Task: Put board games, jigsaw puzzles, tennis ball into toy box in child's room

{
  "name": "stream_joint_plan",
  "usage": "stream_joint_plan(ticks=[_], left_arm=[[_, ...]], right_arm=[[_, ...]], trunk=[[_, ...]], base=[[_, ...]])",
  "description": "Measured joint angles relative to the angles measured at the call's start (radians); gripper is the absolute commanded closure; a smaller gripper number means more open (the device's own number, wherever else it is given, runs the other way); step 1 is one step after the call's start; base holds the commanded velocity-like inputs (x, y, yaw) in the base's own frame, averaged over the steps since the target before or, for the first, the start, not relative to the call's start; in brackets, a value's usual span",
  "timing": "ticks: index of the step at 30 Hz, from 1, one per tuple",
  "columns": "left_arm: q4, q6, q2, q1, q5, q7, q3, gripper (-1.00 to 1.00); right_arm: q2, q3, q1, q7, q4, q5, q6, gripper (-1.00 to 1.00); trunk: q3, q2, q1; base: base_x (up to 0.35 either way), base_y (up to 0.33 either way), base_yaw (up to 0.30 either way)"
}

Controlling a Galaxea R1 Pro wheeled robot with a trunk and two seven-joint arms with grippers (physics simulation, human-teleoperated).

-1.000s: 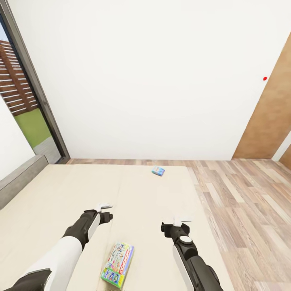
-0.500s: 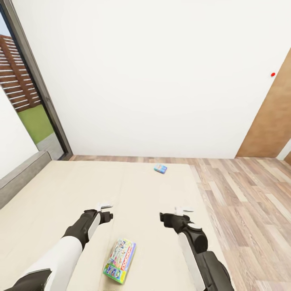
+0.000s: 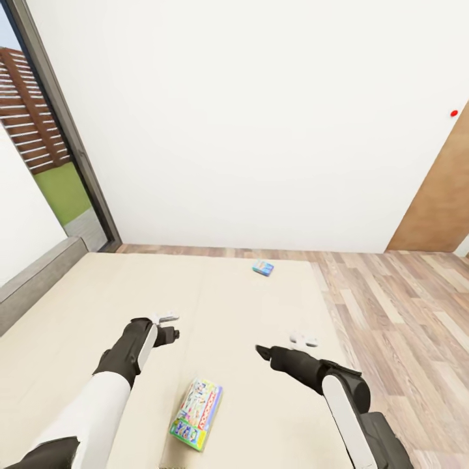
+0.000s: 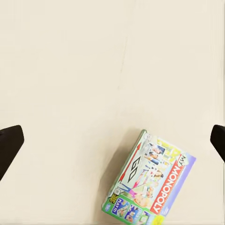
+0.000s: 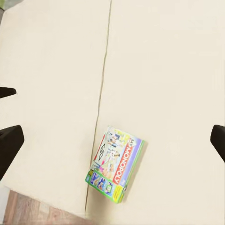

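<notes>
Head view: both arms hover over the bed (image 3: 78, 306); the left claw (image 3: 166, 320) and right claw (image 3: 303, 339) are empty. A green-white game box (image 3: 196, 414) lies flat between them, a small blue box (image 3: 263, 268) far off.

Left wrist view: fingers spread wide; the box (image 4: 152, 184) looks stiff, light cardboard.

Right wrist view: claw wide open; grip the box (image 5: 115, 163) across its long edges, mattress free all around.

I count two board games on the bed (image 3: 78, 306): one white-green box (image 3: 197, 415) lying near me and one smaller blue box (image 3: 263, 268) at the far edge. My two grippers, left (image 3: 168, 318) and right (image 3: 303, 339), hang over the mattress.
</notes>
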State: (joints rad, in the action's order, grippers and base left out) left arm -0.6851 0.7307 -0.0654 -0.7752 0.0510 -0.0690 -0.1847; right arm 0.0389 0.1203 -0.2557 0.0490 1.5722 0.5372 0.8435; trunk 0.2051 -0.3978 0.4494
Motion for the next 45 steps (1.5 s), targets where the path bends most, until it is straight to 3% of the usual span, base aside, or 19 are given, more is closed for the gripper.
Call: stream_joint_plan(ticks=[3, 9, 26, 45], left_arm=[[-0.036, 0.033, -0.008, 0.0, 0.001, 0.007, 0.006, -1.0], [-0.051, 0.011, -0.016, 0.001, 0.001, 0.013, 0.025, -1.0], [-0.052, 0.002, -0.022, 0.003, 0.001, 0.014, 0.029, -1.0], [-0.054, 0.001, -0.014, 0.003, -0.002, 0.013, 0.021, -1.0]], right_arm=[[-0.01, -0.011, 0.0, -0.041, -0.001, 0.025, -0.003, -1.0], [-0.014, -0.013, 0.0, -0.07, -0.004, 0.038, -0.008, -1.0], [-0.016, -0.02, 0.0, -0.075, -0.005, 0.044, -0.009, -1.0], [-0.015, -0.02, 0.0, -0.074, -0.024, 0.044, -0.017, -1.0]], trunk=[[0.005, 0.0, 0.0], [0.012, 0.0, 0.0], [0.013, 0.0, 0.0], [0.013, 0.0, 0.0]], base=[[0.0, 0.0, 0.07], [0.0, 0.0, 0.045], [0.0, 0.0, -0.007], [0.0, 0.0, -0.172]])
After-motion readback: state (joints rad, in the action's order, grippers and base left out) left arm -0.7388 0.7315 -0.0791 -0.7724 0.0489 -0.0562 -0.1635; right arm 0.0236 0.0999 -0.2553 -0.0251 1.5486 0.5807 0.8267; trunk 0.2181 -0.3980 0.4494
